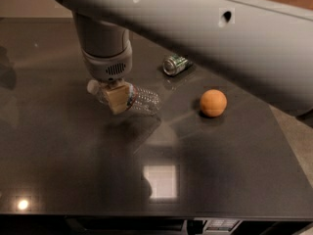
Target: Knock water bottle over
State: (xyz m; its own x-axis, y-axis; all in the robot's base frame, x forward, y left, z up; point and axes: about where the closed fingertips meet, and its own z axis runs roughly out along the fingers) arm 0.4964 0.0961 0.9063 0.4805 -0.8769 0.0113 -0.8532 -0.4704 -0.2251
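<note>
The water bottle (143,100) is a small clear ribbed bottle. It is on its side in the air above the dark table (73,170), with its white cap (92,86) pointing left. My gripper (117,98) hangs from the grey wrist (106,62) directly over the bottle's cap end and covers its label band. The gripper's tan tip is at the bottle, touching or just above it. The bottle's ribbed body sticks out to the right of the gripper.
A green-and-silver can (174,64) lies on its side behind and to the right of the bottle. An orange ball (213,103) sits to the right. The large grey arm (234,38) spans the top of the view. The table's right edge (288,146) meets a pale floor.
</note>
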